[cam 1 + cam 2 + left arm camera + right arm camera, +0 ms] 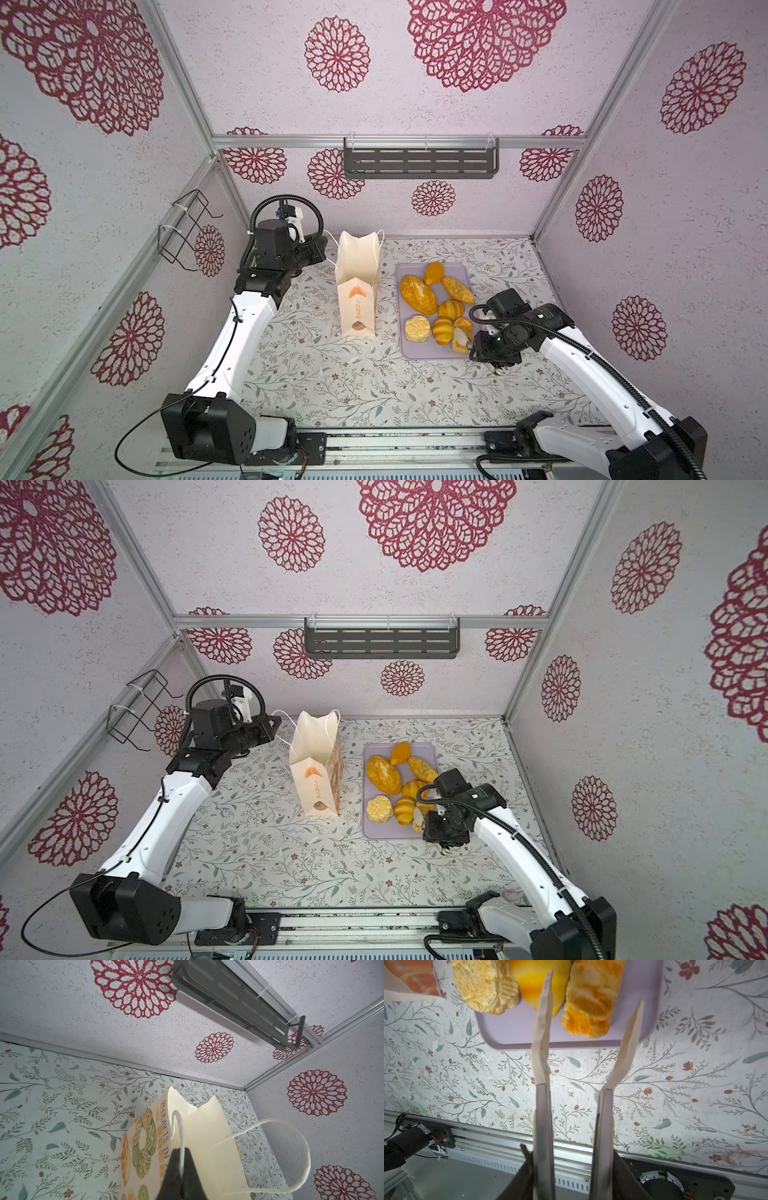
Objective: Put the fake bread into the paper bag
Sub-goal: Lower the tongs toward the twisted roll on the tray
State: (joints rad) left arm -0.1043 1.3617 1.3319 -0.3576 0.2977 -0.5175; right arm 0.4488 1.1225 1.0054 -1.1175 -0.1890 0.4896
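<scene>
A: Seven glossy golden-yellow toy breads point(418, 294)?
B: All lying on flat lilac plastic tray point(432, 354), just right of tall cream paper bag point(357, 301), upright on floral table point(316, 374).
A: Left gripper point(181, 1167)?
B: Clamped fully shut on bag's white cord handle point(181, 1136).
A: Right gripper point(596, 987)?
B: Partly open, gripping nothing; pale fingertips point(544, 1022) either side of ribbed orange roll point(589, 1001) at tray's near corner, contact unclear
</scene>
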